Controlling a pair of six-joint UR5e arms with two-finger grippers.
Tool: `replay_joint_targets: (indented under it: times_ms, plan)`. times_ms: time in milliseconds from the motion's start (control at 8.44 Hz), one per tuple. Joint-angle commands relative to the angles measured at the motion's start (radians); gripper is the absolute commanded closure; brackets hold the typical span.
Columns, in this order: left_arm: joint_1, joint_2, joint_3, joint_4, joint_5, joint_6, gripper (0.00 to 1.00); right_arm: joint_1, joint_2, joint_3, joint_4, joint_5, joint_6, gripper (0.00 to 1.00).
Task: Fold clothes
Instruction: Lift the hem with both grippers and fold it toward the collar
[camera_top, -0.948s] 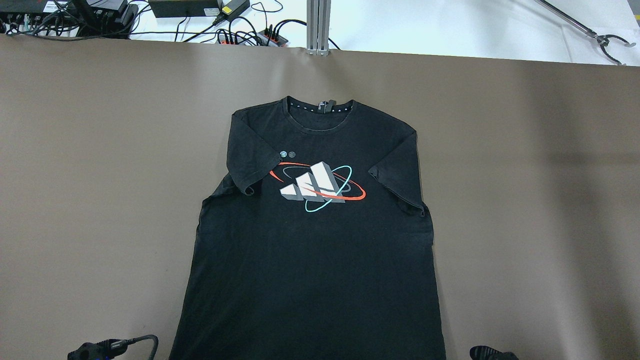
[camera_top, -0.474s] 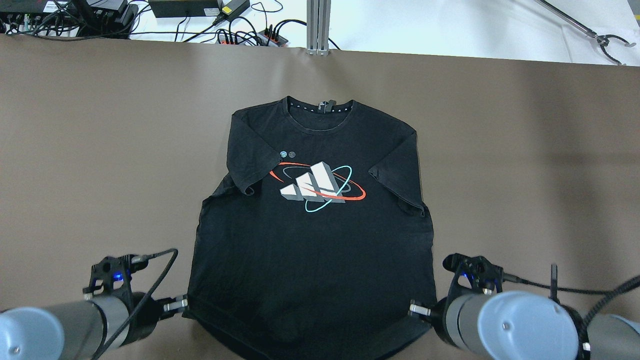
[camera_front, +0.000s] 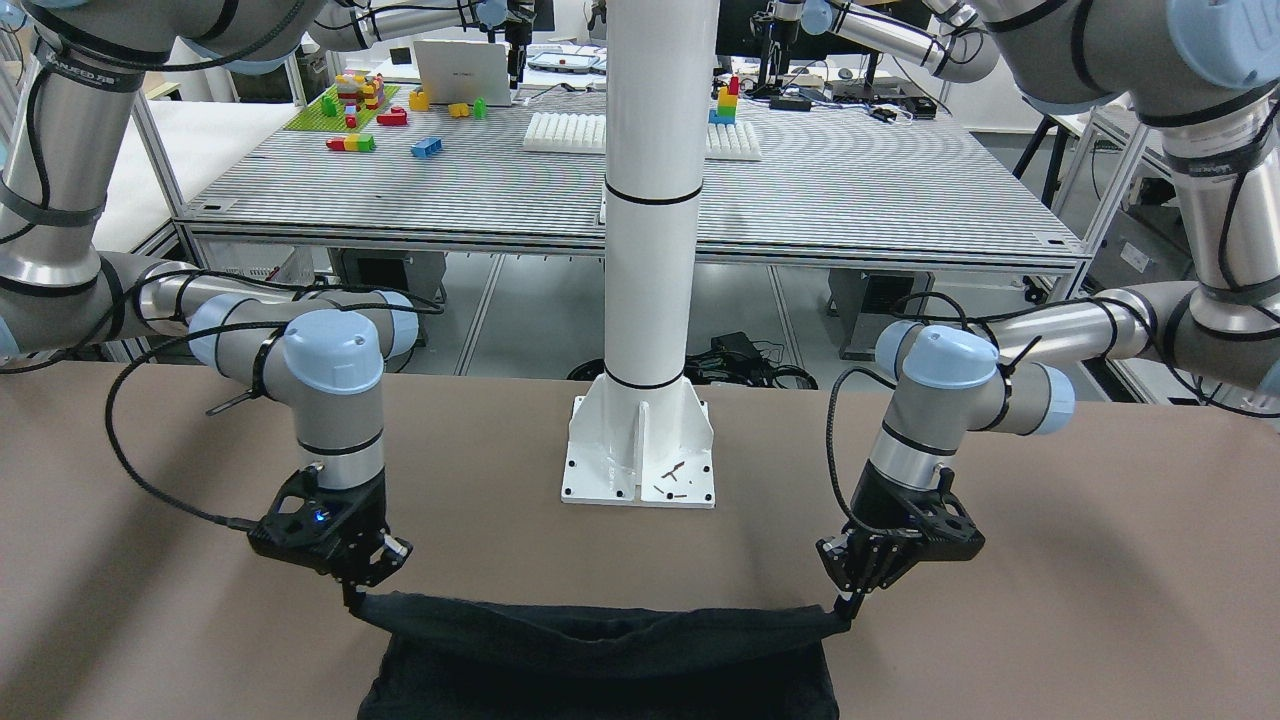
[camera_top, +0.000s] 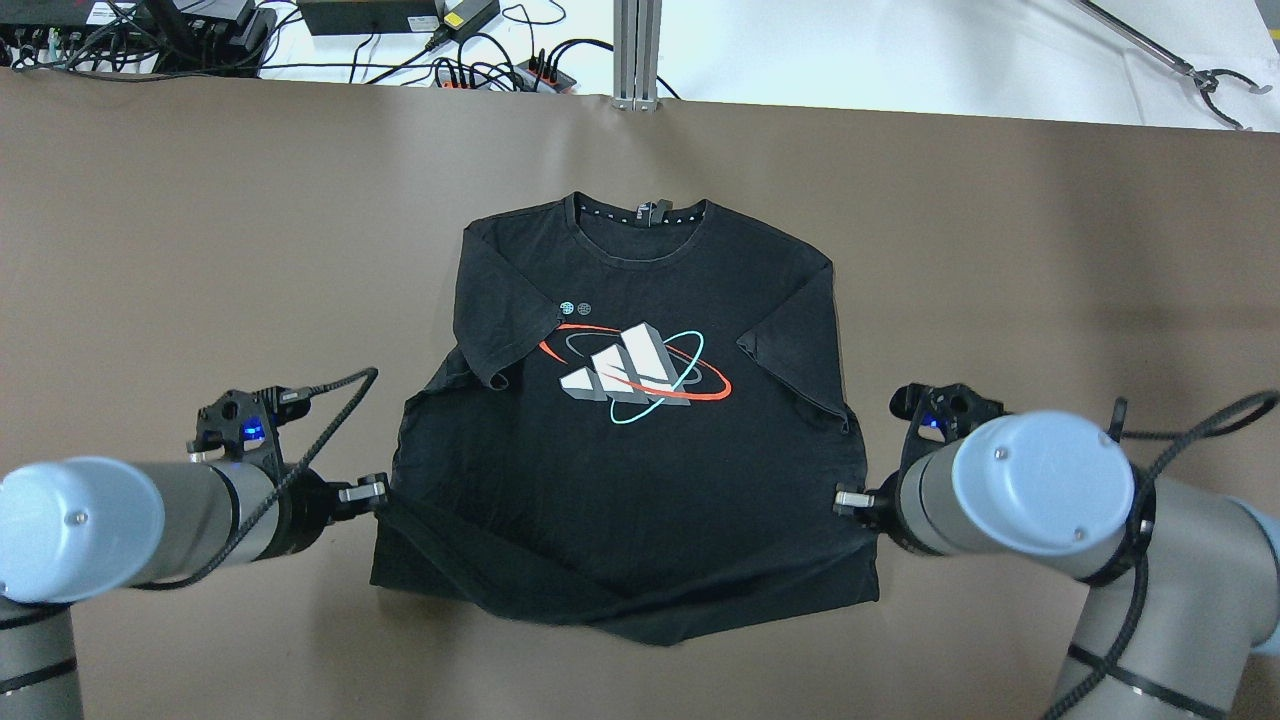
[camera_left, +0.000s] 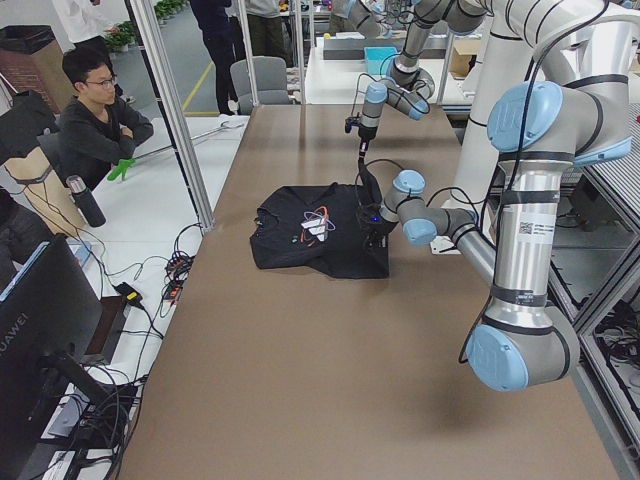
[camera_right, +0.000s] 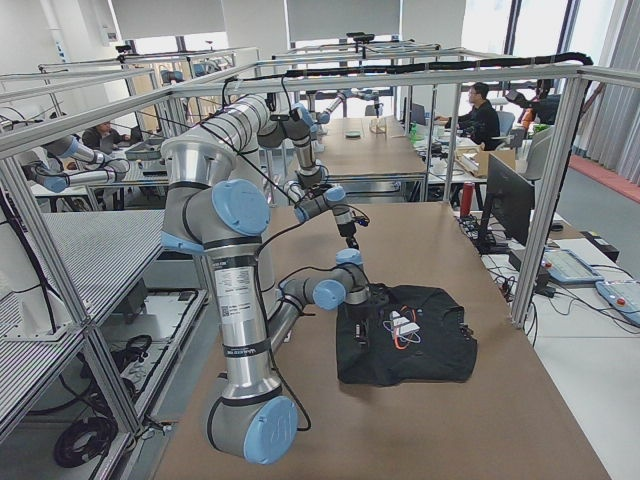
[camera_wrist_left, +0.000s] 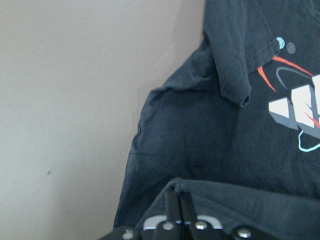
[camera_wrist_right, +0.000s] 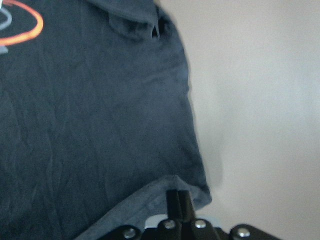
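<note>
One black T-shirt (camera_top: 640, 450) lies print-up at the middle of the tabletop (camera_top: 200, 250), collar toward the edge opposite the robot. Two pincers, the left pincer (camera_top: 378, 492) and the right pincer (camera_top: 843, 498), each clamp one hem corner, holding the hem doubled over the shirt's lower part.

Shirt hem (camera_front: 600, 625) now farther forward
</note>
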Motion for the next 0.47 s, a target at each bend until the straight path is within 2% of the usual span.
replay_joint_targets:
  times_ms: [0,237,356]
  plan:
    - [-0.102,-0.012,0.002,0.007,-0.056,0.016,1.0,0.186,0.016,-0.046,-0.002,0.07,-0.152,1.0]
    - [-0.111,-0.014,-0.004,0.007,-0.056,0.014,1.0,0.194,0.027,-0.064,0.001,0.069,-0.152,1.0]
    - [-0.117,-0.014,-0.004,0.007,-0.056,0.014,1.0,0.194,0.065,-0.092,0.004,0.064,-0.148,1.0]
